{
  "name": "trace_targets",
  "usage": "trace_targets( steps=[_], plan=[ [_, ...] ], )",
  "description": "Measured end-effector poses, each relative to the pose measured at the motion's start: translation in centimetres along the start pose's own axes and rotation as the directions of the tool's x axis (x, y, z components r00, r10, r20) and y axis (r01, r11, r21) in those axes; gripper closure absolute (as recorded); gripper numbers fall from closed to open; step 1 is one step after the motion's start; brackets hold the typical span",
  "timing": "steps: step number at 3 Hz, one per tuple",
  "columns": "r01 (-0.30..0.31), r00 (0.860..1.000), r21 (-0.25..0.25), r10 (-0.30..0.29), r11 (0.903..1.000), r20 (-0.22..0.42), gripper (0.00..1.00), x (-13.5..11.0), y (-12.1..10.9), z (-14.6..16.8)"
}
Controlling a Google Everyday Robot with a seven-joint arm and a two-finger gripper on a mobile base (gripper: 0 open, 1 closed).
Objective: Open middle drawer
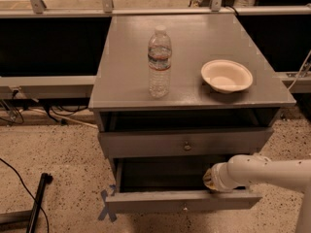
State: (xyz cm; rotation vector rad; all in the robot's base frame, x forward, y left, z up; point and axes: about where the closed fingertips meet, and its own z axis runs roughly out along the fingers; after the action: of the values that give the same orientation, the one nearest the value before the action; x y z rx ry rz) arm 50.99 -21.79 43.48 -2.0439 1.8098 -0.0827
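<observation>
The middle drawer [146,202] is the grey front with a small round knob [184,208] low in the camera view. It stands pulled well out of the grey cabinet [194,42], and its dark inside shows. My gripper [208,180] is at the end of the white arm [262,171], which comes in from the right. It sits inside the open drawer, just behind the right part of the front. Above it, another grey drawer front [146,143] with a knob [187,146] stands a little out. No third front shows.
A clear water bottle [159,62] and a white paper bowl [227,75] stand on the cabinet top. A black pole [38,200] and cables lie on the speckled floor at the left. Blue tape [104,210] marks the floor by the drawer's left corner.
</observation>
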Motion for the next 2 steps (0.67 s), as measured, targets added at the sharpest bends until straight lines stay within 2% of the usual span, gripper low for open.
trace_targets(
  steps=[1, 2],
  plan=[
    [-0.017, 0.999, 0.001, 0.017, 0.9998, -0.027, 1.0, 1.3, -0.1, 0.2],
    [-0.077, 0.997, -0.047, 0.077, 0.9959, -0.002, 1.0, 2.3, 1.4, 1.1]
  ],
)
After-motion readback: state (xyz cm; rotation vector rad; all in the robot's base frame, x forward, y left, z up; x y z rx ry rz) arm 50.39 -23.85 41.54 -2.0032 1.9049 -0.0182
